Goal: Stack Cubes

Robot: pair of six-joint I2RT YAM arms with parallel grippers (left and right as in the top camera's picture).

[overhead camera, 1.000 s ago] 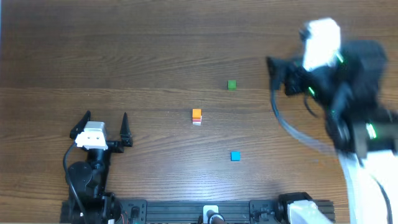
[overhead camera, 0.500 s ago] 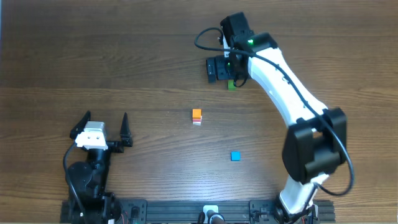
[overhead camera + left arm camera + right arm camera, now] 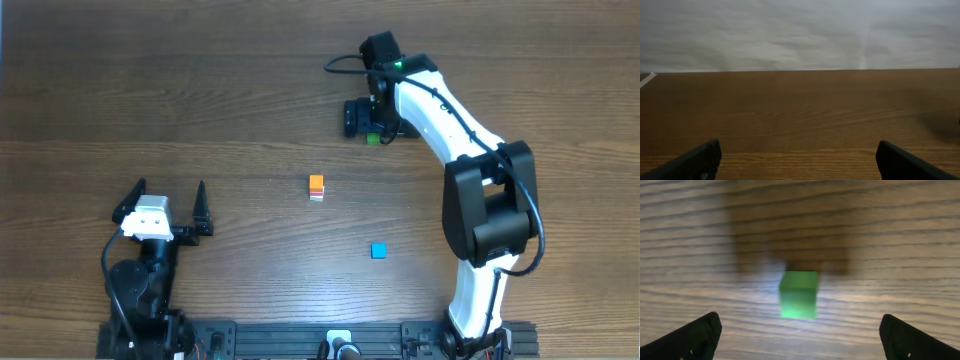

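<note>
Right pincer (image 3: 800, 336) hovers over the green cube (image 3: 799, 294), fingers spread wide. Left pincer (image 3: 170, 190) is wide, near its base. Orange cube (image 3: 316, 182) sits atop a pale cube (image 3: 317, 197) mid-table (image 3: 200, 80); blue cube (image 3: 378, 250) lies apart

Overhead and close right wrist cameras share the green cube (image 3: 799, 294) (left looks level).

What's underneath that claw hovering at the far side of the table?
A green cube on the bare wooden table, beneath the open right gripper. From above, the gripper covers part of the cube.
</note>
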